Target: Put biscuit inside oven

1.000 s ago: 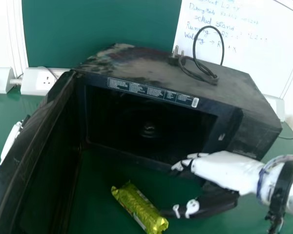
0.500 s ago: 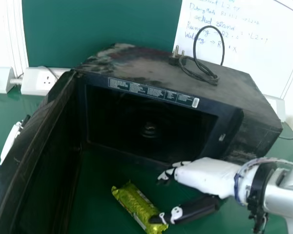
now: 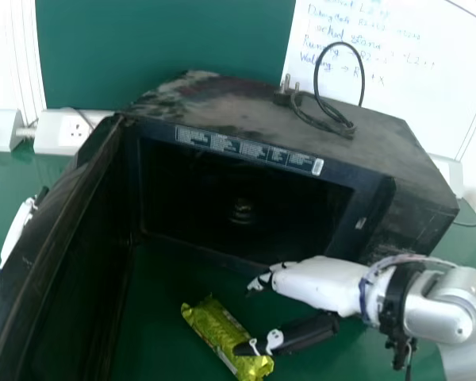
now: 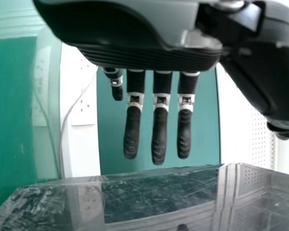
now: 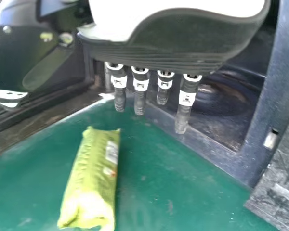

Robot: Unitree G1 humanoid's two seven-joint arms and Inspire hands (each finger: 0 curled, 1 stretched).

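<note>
In the head view the yellow-green biscuit packet (image 3: 222, 333) lies on the green table before the black oven (image 3: 246, 202), whose door (image 3: 63, 238) stands open at the left. My right hand (image 3: 317, 284) is open, its fingers beyond the packet and its thumb over the packet's near end; contact is unclear. The right wrist view has the packet (image 5: 94, 178) apart from the straight fingers of my right hand (image 5: 183, 103). My left hand (image 3: 16, 234) is beyond the door at the far left; in the left wrist view that hand (image 4: 159, 125) has straight fingers.
A power cable with its plug (image 3: 325, 111) rests on the oven's top. White socket boxes (image 3: 67, 131) stand along the back left, and a whiteboard (image 3: 397, 79) is behind the oven. The open door walls off the left side.
My right hand has moved left and towards the near side, bringing its thumb over the packet. The packet, the oven and my left hand look unmoved.
</note>
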